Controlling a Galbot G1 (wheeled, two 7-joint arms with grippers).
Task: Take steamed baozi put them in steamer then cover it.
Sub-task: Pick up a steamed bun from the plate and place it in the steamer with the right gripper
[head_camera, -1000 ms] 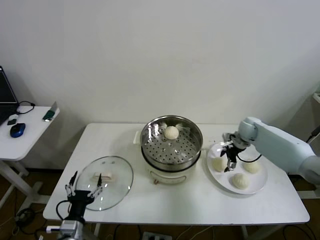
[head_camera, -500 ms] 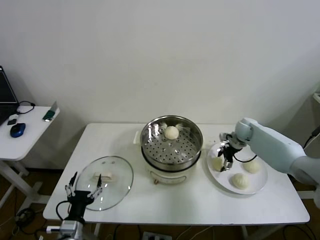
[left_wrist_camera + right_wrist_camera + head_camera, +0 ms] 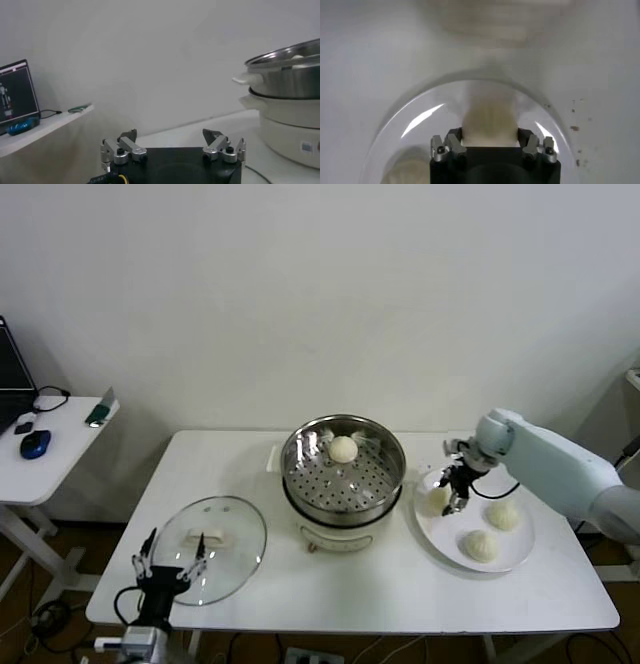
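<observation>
Lifted baozi (image 3: pixel 436 497), half hidden between right fingers (image 3: pixel 461 490)

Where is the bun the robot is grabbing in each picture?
Head view: bun in the right gripper, over the plate's steamer side.
Left wrist view: not in it.
Right wrist view: bun between the fingers.
Shared landmark: the plate in both bun views.

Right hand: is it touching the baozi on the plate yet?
Touching. In the right wrist view the right hand has its fingers pressed against both sides of the baozi, no gap.
</observation>
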